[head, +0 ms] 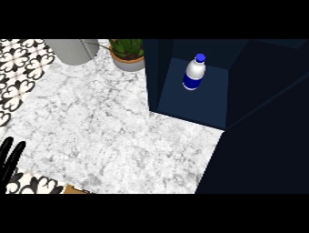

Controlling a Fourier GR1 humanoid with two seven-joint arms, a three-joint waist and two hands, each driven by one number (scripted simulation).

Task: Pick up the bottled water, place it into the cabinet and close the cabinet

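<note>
The water bottle, white with a blue cap and blue label, stands upright on the floor of the dark blue cabinet at the upper middle of the head view. The cabinet door stands open and fills the right side as a dark panel. My left hand shows at the lower left edge with straight fingers pointing up, far from the bottle and holding nothing. My right hand does not show.
A potted green plant stands on the marble counter just left of the cabinet, with a grey container beside it. Patterned black-and-white tiles run along the left.
</note>
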